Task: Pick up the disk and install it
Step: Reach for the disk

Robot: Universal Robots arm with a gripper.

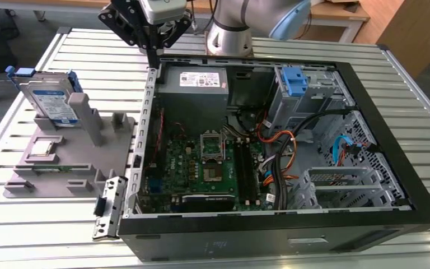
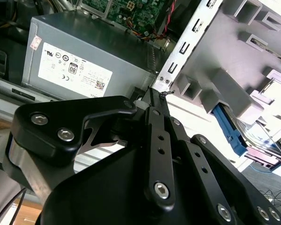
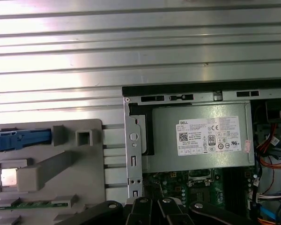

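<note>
Fingers [image 2: 155, 112] of the gripper [image 1: 153, 59] are hanging clenched and empty beside the computer case [image 1: 416, 190], needing to spread wide before squarely straddling the upright disk [image 1: 51, 101].

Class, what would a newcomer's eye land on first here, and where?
The open computer case lying on the slatted table, green motherboard exposed, dominates. At the exterior view's left, the disk stands in a grey holder. The gripper hangs over the case's corner by the power supply.
</note>
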